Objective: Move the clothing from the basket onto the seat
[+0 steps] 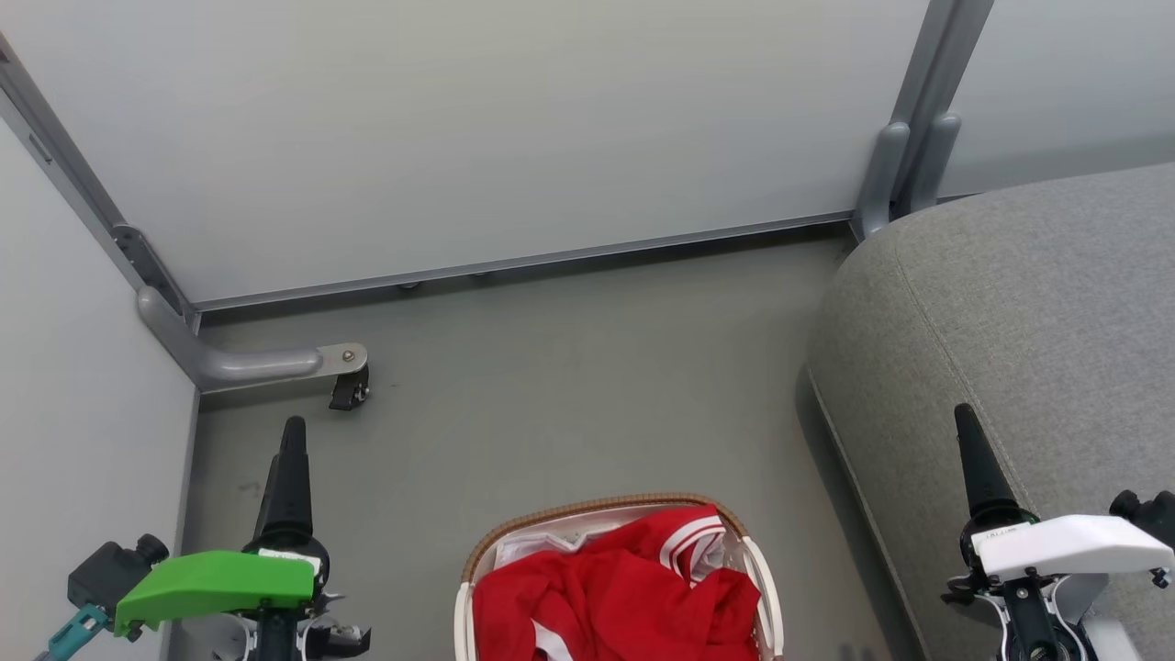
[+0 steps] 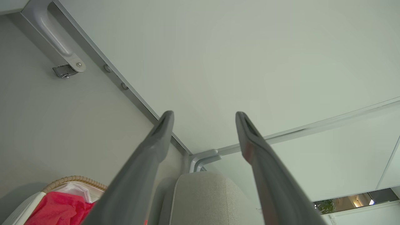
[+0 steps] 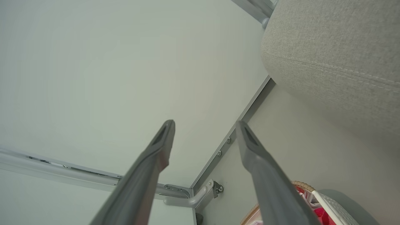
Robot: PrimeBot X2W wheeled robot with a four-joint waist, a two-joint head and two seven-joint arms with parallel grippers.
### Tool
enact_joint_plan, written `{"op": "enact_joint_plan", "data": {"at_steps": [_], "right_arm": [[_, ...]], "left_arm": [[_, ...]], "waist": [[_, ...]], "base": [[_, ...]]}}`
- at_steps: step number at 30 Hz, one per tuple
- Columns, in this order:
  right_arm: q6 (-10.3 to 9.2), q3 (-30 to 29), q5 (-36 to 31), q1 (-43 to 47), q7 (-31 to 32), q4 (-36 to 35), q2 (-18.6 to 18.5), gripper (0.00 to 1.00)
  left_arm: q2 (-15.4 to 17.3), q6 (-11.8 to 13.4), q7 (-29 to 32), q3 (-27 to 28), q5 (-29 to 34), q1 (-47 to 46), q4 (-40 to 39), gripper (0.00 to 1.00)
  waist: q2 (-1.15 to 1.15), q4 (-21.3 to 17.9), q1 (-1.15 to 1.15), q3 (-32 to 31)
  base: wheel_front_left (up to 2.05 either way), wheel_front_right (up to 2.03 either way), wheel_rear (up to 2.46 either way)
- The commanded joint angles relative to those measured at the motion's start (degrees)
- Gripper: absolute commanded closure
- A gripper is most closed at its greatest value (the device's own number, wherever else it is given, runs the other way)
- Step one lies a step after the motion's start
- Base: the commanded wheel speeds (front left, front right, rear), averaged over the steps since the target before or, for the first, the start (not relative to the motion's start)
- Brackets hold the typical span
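Note:
The clothing [image 1: 624, 597] is a crumpled red heap with white stripe trim, lying in the basket [image 1: 587, 508], which stands on the floor at the bottom centre of the head view. The white liner shows at the basket's back. The grey seat [image 1: 1028, 303] rises to the right of the basket. My left gripper [image 1: 292, 450] hangs left of the basket, and the left wrist view shows this left gripper [image 2: 204, 114] open and empty. My right gripper [image 1: 975, 431] hovers over the seat's left part. In its own wrist view the right gripper [image 3: 204, 123] is open and empty.
Pale partition walls close off the back and the left. A metal foot with a caster [image 1: 349, 386] juts from the left corner onto the grey floor [image 1: 569, 386]. A grey post [image 1: 904, 156] stands behind the seat's corner.

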Motion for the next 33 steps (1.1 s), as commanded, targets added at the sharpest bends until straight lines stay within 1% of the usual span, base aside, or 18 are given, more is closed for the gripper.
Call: {"op": "enact_joint_plan", "data": {"at_steps": [1, 7, 15, 24, 33], "right_arm": [[0.01, 0.16, -2.76, -0.56, -0.69, -1.65, -0.45, 0.00], [0.01, 1.09, -9.79, -0.09, -1.85, -3.44, -0.49, 0.00], [0.02, 2.04, -18.97, 0.38, -3.35, -5.13, -0.56, 0.00], [0.02, 3.26, -26.13, 0.75, -4.81, -4.37, -0.62, 0.00], [0.02, 4.27, -32.69, 1.20, -6.23, -3.44, -0.68, 0.00]], "left_arm": [[0.31, 0.22, -0.64, -0.50, 2.36, 0.07, -1.37, 0.00], [0.35, 1.06, -1.81, -1.68, 8.74, 0.35, -2.14, 0.00], [0.40, 2.31, -3.27, -2.36, 15.60, 0.85, -2.99, 0.00], [0.45, 3.29, -4.78, -2.57, 23.72, 1.68, -3.31, 0.00], [0.49, 3.63, -6.15, -2.87, 28.40, 2.72, -2.37, 0.00]], "waist": [[0.00, 0.01, 0.00, 0.03], [0.00, 0.04, 0.00, 0.04], [0.00, 0.13, 0.00, 0.02], [0.00, 0.19, 0.00, 0.13], [0.00, 0.25, 0.00, 0.21]], "base": [[0.00, 0.00, 0.00], [0.00, 0.00, 0.00], [0.00, 0.00, 0.00], [0.00, 0.00, 0.00], [0.00, 0.00, 0.00]]}}
